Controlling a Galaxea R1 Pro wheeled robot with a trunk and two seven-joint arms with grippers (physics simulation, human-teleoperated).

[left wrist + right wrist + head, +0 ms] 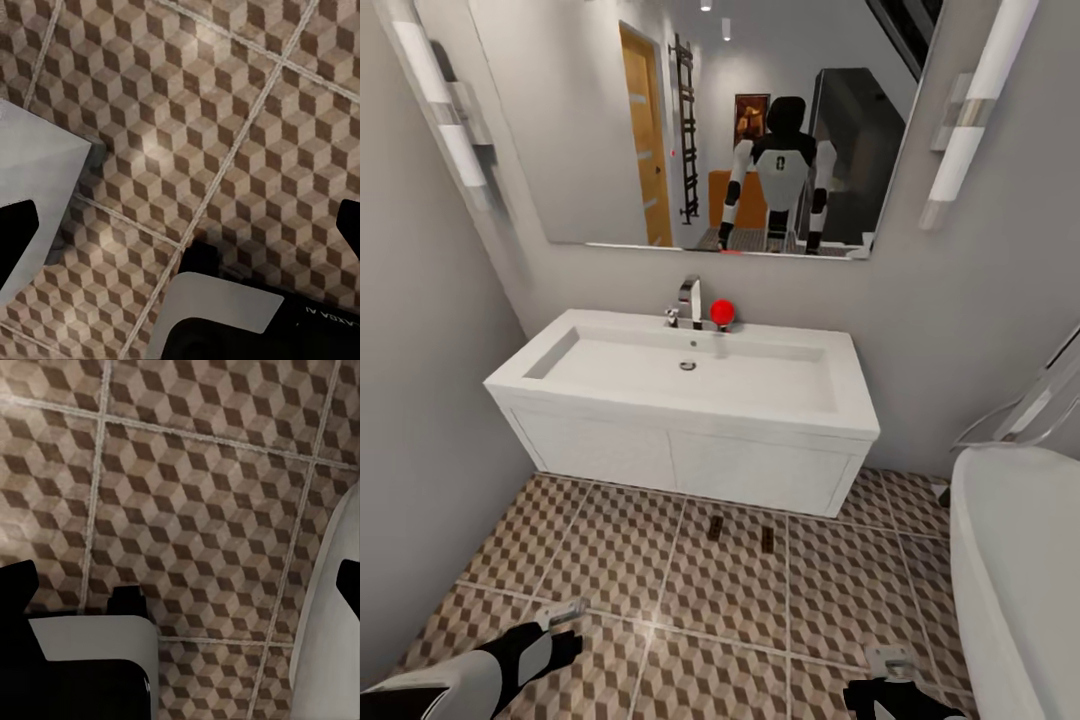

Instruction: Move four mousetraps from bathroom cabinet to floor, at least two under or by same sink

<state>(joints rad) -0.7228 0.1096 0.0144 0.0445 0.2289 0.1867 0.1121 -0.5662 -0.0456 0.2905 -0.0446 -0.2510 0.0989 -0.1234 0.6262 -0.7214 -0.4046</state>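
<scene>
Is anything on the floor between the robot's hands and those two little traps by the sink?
No. Bare floor tiles lie between the left gripper, the right gripper and the two mousetraps in front of the sink.

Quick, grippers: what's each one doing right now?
Left gripper: open, holding nothing, over the bathroom floor.
Right gripper: open, holding nothing.

Two mousetraps (714, 530) (767, 541) by the bathroom sink (690, 385) are tiny dark slivers, wire and red mark unreadable; right gripper (893, 664) is half cut off by the frame's bottom edge, bathtub (1010, 570) runs off the side
</scene>
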